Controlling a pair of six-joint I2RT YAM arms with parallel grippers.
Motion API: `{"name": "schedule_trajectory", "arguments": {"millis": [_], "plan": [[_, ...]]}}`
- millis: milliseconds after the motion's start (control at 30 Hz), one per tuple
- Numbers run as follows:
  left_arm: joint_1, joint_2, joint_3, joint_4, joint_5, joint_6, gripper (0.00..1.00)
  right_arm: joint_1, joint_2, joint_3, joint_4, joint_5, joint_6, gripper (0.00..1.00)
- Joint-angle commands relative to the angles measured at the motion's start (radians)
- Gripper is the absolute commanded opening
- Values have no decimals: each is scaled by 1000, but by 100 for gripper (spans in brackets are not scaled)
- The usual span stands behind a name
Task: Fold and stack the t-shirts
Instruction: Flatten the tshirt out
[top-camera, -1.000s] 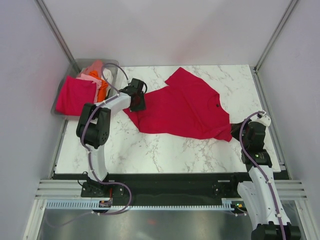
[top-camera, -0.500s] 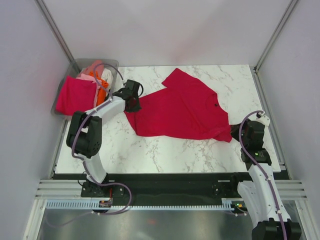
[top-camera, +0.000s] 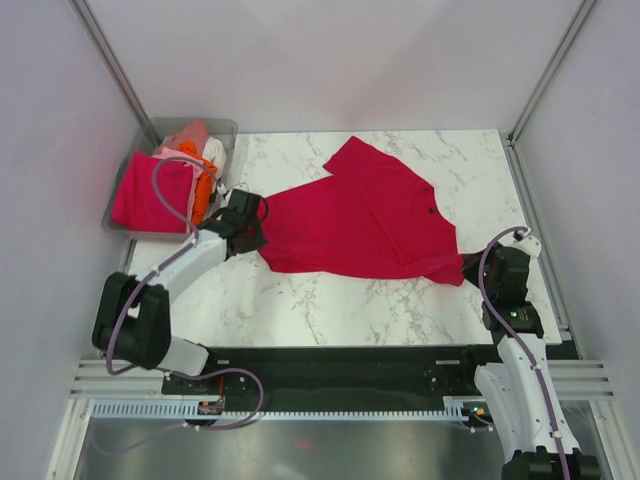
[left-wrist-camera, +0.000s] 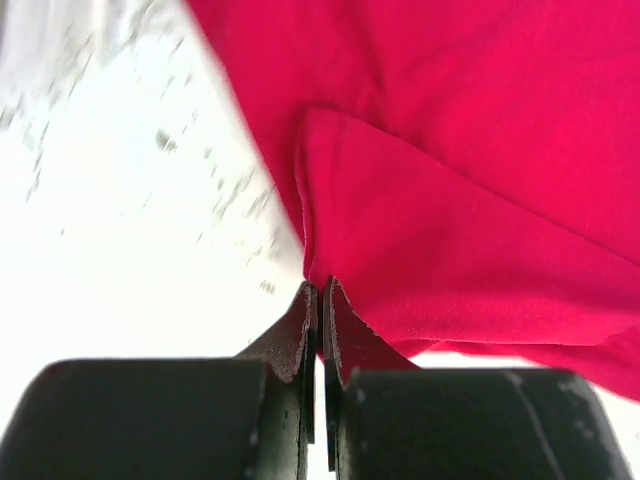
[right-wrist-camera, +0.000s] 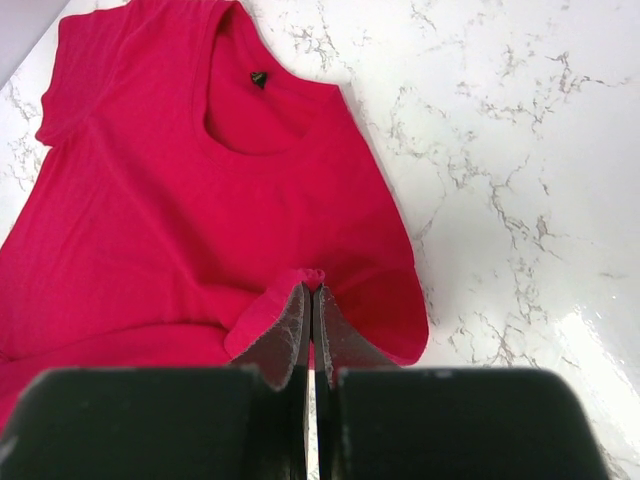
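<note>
Lying spread on the tabletop (top-camera: 300, 300), the crimson t-shirt (top-camera: 365, 220) was clenched at its left corner by the left claw (left-wrist-camera: 320, 288) and at its near-right sleeve by the right claw (right-wrist-camera: 311, 292); fingers (left-wrist-camera: 290, 340) hid the pinched cloth. Open tabletop lay nearer.

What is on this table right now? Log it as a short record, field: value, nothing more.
surface: marble table
shirt in work: crimson t-shirt, spread out with its near side partly folded over, collar toward the right arm
left gripper: shut on the crimson t-shirt's edge at the end away from the collar
right gripper: shut on bunched cloth at the sleeve end beside the collar
bin: far left corner of the table
bin contents: magenta-pink shirt, orange shirt, paler cloth behind them
folded stack on table: none visible
</note>
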Motion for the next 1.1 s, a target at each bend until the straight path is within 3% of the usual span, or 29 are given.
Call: {"name": "schedule_trajectory", "arguments": {"millis": [0,300,500,533,600,633,733,1067], "plan": [[-1,-204,-133,66,-47,-112,2,-2,-24,-9,-18,27,-5,0],[-1,-727,-547,89,-100,-266,2,-2,-62,-27,-41,12,16,0],[0,-957,-605,-6,-116,-315,34,-2,-76,-35,-52,-2,29,0],[-1,-1009,-609,-5,-111,-312,51,-2,-78,-33,-54,1,30,1],[0,-1039,-620,-5,-116,-306,71,-1,-84,-32,-58,7,29,2],[-1,-1034,-618,-5,-119,-298,81,-2,-87,-30,-60,13,30,2],[-1,-944,-579,20,-123,-257,83,-2,-85,-27,-61,15,32,3],[-1,-397,-234,98,-8,-42,80,-2,-68,-7,-61,3,18,3]]}}
